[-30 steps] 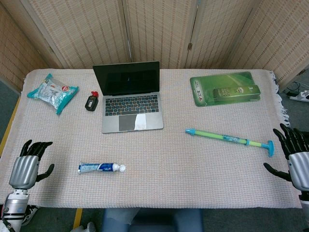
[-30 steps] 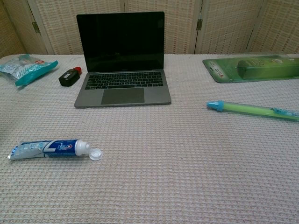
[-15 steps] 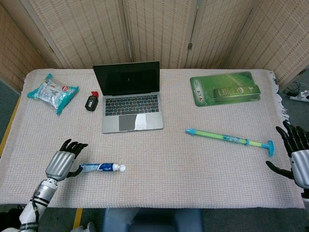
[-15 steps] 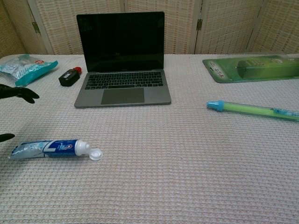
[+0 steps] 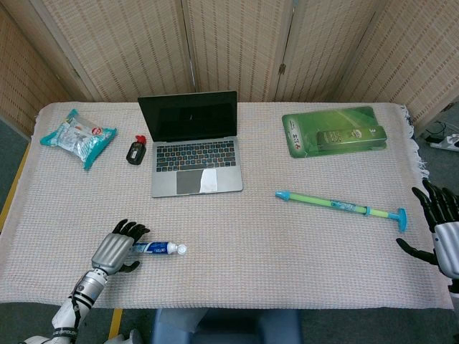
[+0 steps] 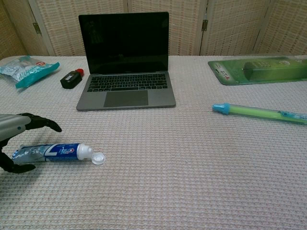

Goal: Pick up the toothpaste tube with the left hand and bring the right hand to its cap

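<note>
Writing: the toothpaste tube (image 6: 48, 152) carries blue and white print with a red mark, but I cannot read any word on it. The print on the green package (image 5: 335, 132) at the far right and on the teal-edged packet (image 5: 77, 137) at the far left is too small for me to make out.
Tube position: it lies flat on the desk (image 5: 287, 244) near the front edge, on my left side, in front of the laptop (image 5: 193, 143).
Tube axis: its long axis runs left to right along the front edge. The crimped end points toward my left hand, the nozzle toward the middle of the desk.
Cap: the white cap (image 6: 98, 157) is flipped open at the nozzle end and rests on the cloth.
My left hand (image 5: 115, 248): it sits over the crimped end of the tube, fingers spread above it and thumb below it in the chest view. It has not closed on the tube, and holds nothing.
My right hand (image 5: 439, 228): at the right edge of the desk, fingers apart, holding nothing, well apart from the tube and just right of the long green and blue stick (image 5: 341, 206).
</note>
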Motion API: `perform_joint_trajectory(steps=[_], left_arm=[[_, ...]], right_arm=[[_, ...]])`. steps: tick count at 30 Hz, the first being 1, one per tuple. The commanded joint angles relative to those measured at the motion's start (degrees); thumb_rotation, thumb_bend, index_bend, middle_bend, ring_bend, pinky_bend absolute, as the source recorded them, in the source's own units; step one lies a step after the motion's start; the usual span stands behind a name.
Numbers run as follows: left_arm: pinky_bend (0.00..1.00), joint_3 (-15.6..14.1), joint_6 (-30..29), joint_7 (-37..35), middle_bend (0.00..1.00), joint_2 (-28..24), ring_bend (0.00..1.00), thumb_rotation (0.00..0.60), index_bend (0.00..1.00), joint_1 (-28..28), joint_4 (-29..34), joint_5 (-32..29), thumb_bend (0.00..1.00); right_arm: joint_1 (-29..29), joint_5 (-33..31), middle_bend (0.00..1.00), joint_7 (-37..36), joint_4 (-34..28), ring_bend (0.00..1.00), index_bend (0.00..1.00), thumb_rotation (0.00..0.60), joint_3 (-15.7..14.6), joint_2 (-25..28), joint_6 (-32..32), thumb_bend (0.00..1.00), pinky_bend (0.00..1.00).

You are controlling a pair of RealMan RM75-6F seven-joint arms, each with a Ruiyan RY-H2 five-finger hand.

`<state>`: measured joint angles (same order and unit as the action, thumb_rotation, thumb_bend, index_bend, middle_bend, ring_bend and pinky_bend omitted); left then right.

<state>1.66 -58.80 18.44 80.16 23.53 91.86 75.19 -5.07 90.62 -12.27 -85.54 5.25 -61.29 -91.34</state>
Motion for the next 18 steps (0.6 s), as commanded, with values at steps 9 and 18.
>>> perform_joint_trajectory(steps=[9,18], left_arm=[[0.15,-0.2,-2.3,-3.2,0.34,4.9,0.27,0.600,0.36,-0.5,-5.3,0.8,0.32],[0.20,0.1,-3.1,-5.8,0.40,6.7,0.33,0.600,0.41,-0.5,-8.0,1.0,0.34]], right_arm=[[-0.2,0.0,0.02,0.1,0.1,0.00,0.00,0.600,0.1,-0.2,0.4,0.20,0.00],[-0.1,-0.3,0.02,0.5,-0.2,0.00,0.00,0.600,0.1,-0.1,0.4,0.20,0.00]])
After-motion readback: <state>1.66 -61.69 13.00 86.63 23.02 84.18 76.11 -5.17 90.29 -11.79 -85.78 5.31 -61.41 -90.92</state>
